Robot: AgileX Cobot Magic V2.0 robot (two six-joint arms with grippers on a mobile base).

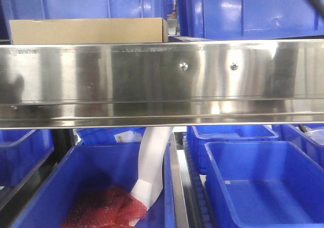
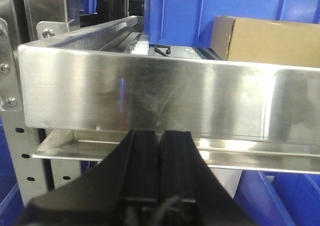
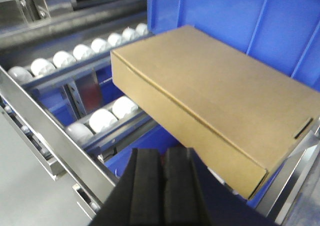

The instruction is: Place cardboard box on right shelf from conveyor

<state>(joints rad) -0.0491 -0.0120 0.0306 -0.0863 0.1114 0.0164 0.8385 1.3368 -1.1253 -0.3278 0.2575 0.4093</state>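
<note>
resting on the white rollers (image 3: 102,120) of the right shelf (image 1: 152,81), the cardboard box (image 3: 215,98) sits just ahead of and above the right gripper (image 3: 162,173), its long axis slanting away to that gripper's right against the blue bin (image 3: 240,20) behind. the right gripper's pads are pressed together on nothing, clear of the box. the left gripper (image 2: 159,153), likewise clenched and empty, hangs below the front rail, with the box up to its right, so the right arm looks nearer.
</note>
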